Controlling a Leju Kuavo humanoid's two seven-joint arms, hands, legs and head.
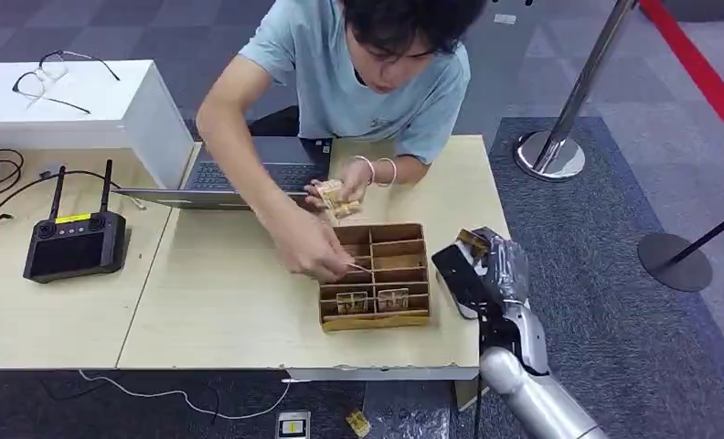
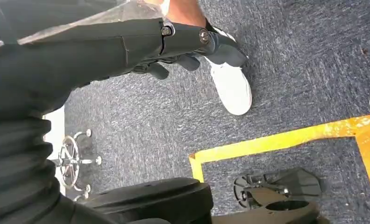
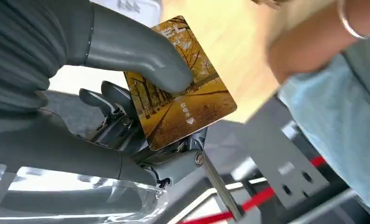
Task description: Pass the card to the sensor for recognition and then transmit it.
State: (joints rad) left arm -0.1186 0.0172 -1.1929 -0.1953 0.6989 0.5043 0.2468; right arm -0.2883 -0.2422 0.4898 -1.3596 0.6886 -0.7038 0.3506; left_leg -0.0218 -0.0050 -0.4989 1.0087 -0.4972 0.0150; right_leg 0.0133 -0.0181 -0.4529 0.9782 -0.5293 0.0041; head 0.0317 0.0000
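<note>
Head view: your right hand (image 1: 480, 265) is raised just beyond the table's (image 1: 230, 311) near right corner, close beside the brown compartmented wooden tray (image 1: 375, 277), and it pinches a thin rectangular card with a golden autumn-trees print (image 1: 473, 241) at its top. A person in a light blue shirt (image 1: 358, 73) leans over the table, one hand reaching into the tray and the other holding a small stack of similar cards. I cannot make out a sensor from here, so pick it out before you move, and carry the card wide of the person's arms.

Left wrist view: your left hand (image 2: 192, 44) hangs over blue-grey carpet (image 2: 290, 70) with a yellow floor line (image 2: 286, 140); its dark fingers are open with nothing in them. A person's white shoe (image 2: 232, 86) lies just past the fingers. Leave this arm down.

Right wrist view: the thick grey thumb (image 3: 141, 60) presses the printed face of the card (image 3: 188, 102) against the darker fingers (image 3: 108, 100) behind it, and about half of the card juts free past the thumb. That free end is what you should present, so keep it flat-on to the reader. The hold sits near the card's middle; I judge it could pivot, so move slowly and keep the pinch firm.
</note>
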